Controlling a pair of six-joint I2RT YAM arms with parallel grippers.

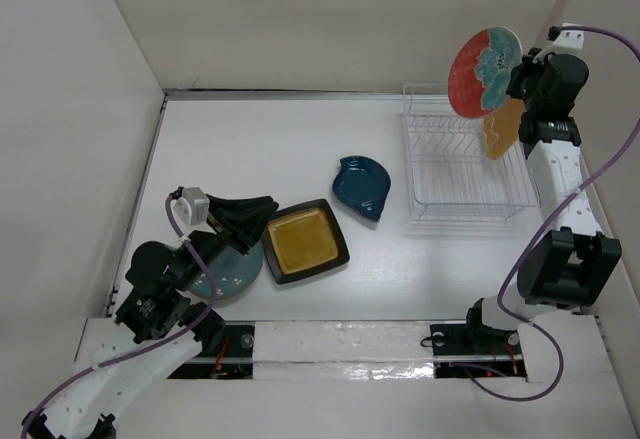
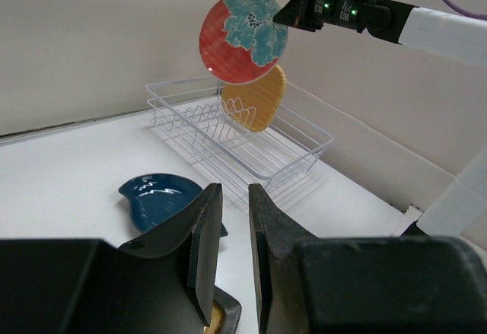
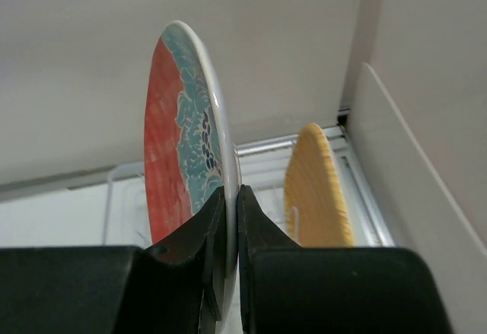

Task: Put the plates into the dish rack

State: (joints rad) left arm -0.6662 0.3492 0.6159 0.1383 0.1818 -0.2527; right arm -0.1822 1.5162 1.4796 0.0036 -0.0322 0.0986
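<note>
My right gripper (image 1: 517, 65) (image 3: 232, 191) is shut on the rim of the red round plate with teal flowers (image 1: 483, 71) (image 3: 179, 144). It holds the plate upright, high above the white wire dish rack (image 1: 415, 159) (image 2: 304, 155). The orange-yellow plate (image 1: 503, 126) (image 3: 316, 189) stands upright in the rack at its right end. The dark blue leaf-shaped plate (image 1: 362, 187) (image 2: 156, 197), the black square plate (image 1: 305, 241) and the grey-teal plate (image 1: 232, 274) lie on the table. My left gripper (image 1: 268, 212) (image 2: 234, 189) is empty with a narrow gap, over the black plate's left edge.
White walls enclose the table on the left, back and right; the rack sits close to the right wall. The right arm's upright links (image 1: 560, 189) stand just right of the rack. The left arm (image 1: 160, 289) partly covers the grey-teal plate.
</note>
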